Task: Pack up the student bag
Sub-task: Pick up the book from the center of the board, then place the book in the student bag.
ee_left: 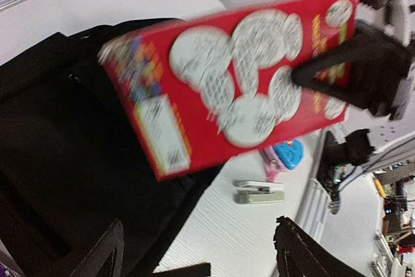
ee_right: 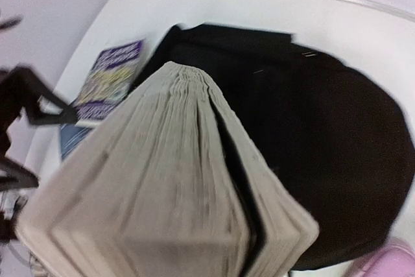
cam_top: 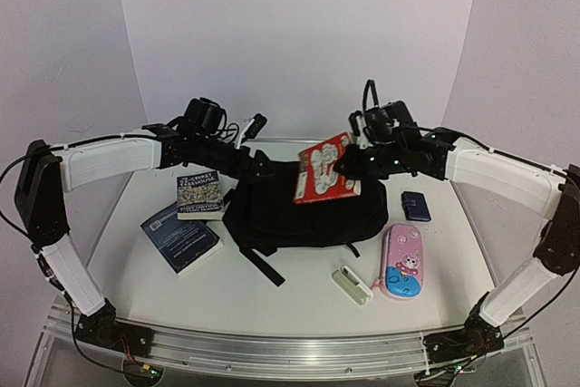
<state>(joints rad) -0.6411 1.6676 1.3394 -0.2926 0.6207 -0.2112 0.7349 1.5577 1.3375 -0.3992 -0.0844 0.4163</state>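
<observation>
The black student bag (cam_top: 299, 210) lies flat mid-table, also in the left wrist view (ee_left: 52, 147) and the right wrist view (ee_right: 324, 141). A red book (cam_top: 324, 169) with white circles hangs tilted above the bag's right part. My right gripper (cam_top: 349, 162) is shut on its right end, seen gripping it in the left wrist view (ee_left: 305, 76). The book's page edges (ee_right: 168, 180) fill the right wrist view and hide the jaws. My left gripper (cam_top: 261, 145) stands open just left of the book, and its fingers (ee_left: 298, 251) hold nothing.
A purple-and-yellow book (cam_top: 199, 195) and a dark blue book (cam_top: 181, 237) lie left of the bag. Right of it sit a small dark blue case (cam_top: 416, 207), a pink pencil case (cam_top: 403, 260) and a white stapler (cam_top: 352, 285).
</observation>
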